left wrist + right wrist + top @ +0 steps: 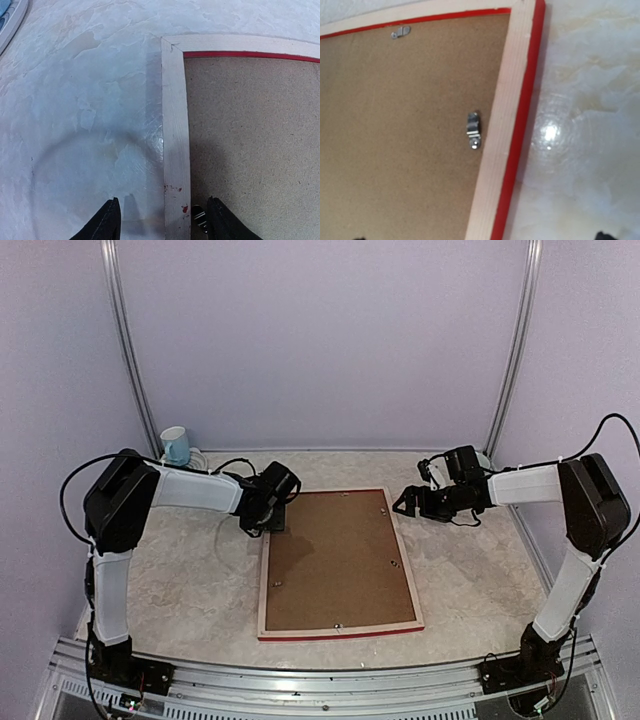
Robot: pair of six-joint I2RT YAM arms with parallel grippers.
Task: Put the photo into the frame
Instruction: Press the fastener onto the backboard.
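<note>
The frame (264, 585) lies face down in the middle of the table, pale wood back up and a red edge showing. The plain brown backing board (335, 560) sits inside it, with small metal clips (473, 130) along the rails. The photo is hidden. My left gripper (272, 520) is open at the frame's far left corner. In the left wrist view, my left gripper (165, 225) straddles the left rail (174, 125). My right gripper (405, 502) is open at the far right corner, above the right rail (507, 125). Only its fingertips (605, 235) show.
A blue and white mug (176, 445) stands at the back left by the wall. A pale rim (10, 20) shows at the left wrist view's top left corner. Purple walls close in the table on three sides. An aluminium rail (320, 680) runs along the near edge.
</note>
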